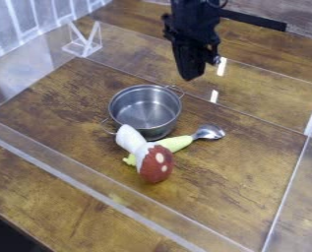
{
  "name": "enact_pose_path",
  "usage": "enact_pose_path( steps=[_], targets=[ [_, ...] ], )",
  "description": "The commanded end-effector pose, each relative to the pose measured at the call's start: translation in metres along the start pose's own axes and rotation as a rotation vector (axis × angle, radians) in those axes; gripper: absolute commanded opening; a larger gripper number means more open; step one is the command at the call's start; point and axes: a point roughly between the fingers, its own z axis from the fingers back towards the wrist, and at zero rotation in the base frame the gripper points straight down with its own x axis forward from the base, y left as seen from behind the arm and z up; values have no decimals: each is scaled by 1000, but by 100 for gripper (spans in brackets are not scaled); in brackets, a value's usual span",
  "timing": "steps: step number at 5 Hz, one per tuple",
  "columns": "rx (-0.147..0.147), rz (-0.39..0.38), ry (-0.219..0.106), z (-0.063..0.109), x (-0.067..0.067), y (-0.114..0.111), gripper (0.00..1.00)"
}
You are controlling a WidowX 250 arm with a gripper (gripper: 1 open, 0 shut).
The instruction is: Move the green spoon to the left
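Observation:
The green spoon lies flat on the wooden table just right of the front of the steel pot. Its greyish bowl end points right, and its pale handle runs left under the toy mushroom. My gripper hangs above the table behind and to the right of the pot, pointing almost straight down. Its dark fingers are shut with nothing between them. It is well clear of the spoon, which lies nearer the camera.
The steel pot stands open in the middle of the table. The mushroom, with its white stem and red-brown cap, lies over the spoon's handle end. Clear acrylic walls border the work area. A small clear stand sits at the back left.

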Motion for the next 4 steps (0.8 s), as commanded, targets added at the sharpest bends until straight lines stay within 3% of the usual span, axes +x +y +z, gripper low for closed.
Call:
enact_pose_path(
  steps=[1, 2, 4],
  targets=[
    [45, -28, -107, 39, 3, 9, 0],
    [16, -31, -101, 27, 0, 0, 100],
    [-39, -43, -86, 2, 0, -16, 100]
  ],
)
